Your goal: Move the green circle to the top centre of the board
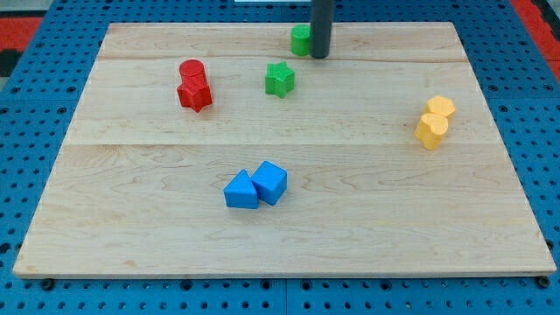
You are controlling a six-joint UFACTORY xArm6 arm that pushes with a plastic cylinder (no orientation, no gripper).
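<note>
The rod's tip (320, 55) has no gripper, so nothing is grasped; it touches the right side of the green circle (301, 39), which already sits at the desk's (131, 219) top centre, probably nearly finished.

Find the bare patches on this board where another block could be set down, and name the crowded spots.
Free: the bottom strip below the blue blocks, and the middle between green star and yellow pair. Crowded: top centre, where my tip touches the green circle; also around the red pair.
</note>
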